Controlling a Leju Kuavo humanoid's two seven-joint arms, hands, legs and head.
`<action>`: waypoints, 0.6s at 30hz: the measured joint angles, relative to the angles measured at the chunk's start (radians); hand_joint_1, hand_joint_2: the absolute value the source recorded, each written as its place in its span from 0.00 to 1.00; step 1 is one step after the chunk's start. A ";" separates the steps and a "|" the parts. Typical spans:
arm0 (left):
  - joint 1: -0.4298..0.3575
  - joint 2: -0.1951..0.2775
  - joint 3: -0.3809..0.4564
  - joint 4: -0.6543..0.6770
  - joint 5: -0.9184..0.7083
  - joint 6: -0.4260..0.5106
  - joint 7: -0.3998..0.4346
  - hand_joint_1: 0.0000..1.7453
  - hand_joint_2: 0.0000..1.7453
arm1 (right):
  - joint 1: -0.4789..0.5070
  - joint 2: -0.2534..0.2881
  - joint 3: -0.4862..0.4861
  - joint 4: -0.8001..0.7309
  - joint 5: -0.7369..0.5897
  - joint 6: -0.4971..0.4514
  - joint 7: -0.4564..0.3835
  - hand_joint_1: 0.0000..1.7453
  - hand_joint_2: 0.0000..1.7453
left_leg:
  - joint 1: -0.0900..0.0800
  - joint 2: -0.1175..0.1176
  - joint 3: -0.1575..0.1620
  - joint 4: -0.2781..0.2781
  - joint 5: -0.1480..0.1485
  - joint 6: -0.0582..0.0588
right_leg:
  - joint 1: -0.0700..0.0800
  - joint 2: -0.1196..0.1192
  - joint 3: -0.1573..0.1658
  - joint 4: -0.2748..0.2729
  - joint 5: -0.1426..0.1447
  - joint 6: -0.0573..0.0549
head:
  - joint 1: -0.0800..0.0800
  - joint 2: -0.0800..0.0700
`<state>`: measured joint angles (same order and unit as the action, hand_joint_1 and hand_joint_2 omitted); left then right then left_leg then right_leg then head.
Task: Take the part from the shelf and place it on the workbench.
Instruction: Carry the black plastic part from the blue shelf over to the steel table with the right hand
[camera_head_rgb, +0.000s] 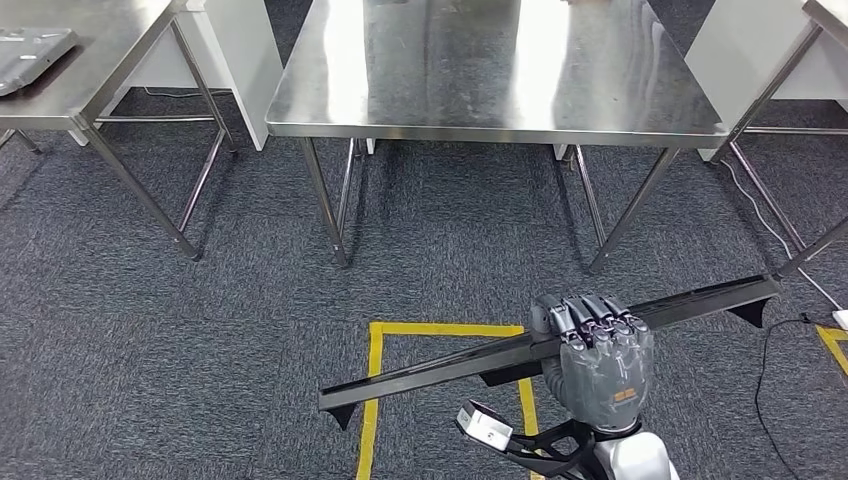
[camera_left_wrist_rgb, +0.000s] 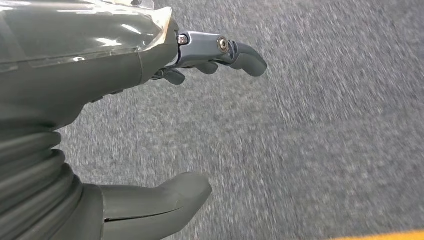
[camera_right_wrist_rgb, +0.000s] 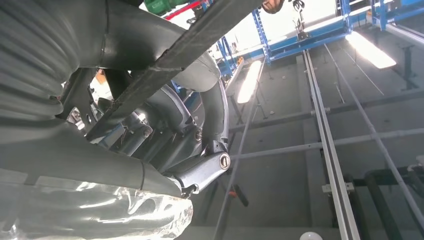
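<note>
Fingers of my right hand (camera_head_rgb: 598, 352) grip the long black plastic trim part (camera_head_rgb: 450, 366); my left hand (camera_left_wrist_rgb: 150, 90) hangs empty, fingers apart. Fetched already; placing on the steel workbench (camera_head_rgb: 480, 115) remains.

No legible text, label, brand, number or sign anywhere.

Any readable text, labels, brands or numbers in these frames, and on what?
No text can be read.
A small orange mark on the back of the right hand holding the long black part: too small to read.
The steel workbench carries no lettering.
</note>
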<state>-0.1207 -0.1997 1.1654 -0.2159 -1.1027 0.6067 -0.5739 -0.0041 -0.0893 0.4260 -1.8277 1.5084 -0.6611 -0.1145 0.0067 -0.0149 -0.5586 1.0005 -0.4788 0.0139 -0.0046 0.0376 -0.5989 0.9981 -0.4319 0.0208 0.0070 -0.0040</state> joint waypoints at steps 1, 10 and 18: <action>0.000 0.000 0.000 0.000 0.002 0.002 0.000 0.00 1.00 | 0.000 0.000 -0.001 0.000 -0.006 0.000 -0.004 1.00 1.00 | -0.004 0.000 -0.002 0.000 0.001 0.004 | -0.003 0.000 -0.001 -0.001 0.002 0.003 | 0.000 0.000; 0.001 -0.003 0.001 0.000 0.013 0.004 -0.004 0.00 1.00 | -0.008 0.000 -0.004 0.002 -0.034 0.000 -0.023 1.00 1.00 | -0.012 -0.001 -0.007 0.001 0.005 0.016 | -0.008 0.000 -0.001 -0.010 0.009 0.014 | 0.000 0.000; 0.001 -0.003 0.006 0.000 0.024 -0.011 0.037 0.00 1.00 | -0.030 -0.001 -0.012 0.012 -0.059 0.000 -0.029 1.00 1.00 | -0.012 -0.001 -0.007 0.001 0.006 0.017 | -0.009 0.000 -0.002 -0.010 0.010 0.015 | 0.000 0.000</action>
<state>-0.1199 -0.2029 1.1709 -0.2159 -1.0786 0.5953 -0.5371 -0.0340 -0.0899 0.4144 -1.8157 1.4489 -0.6611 -0.1440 -0.0050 -0.0156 -0.5658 1.0016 -0.4731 0.0306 -0.0132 0.0374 -0.6006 0.9881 -0.4224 0.0357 0.0067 -0.0038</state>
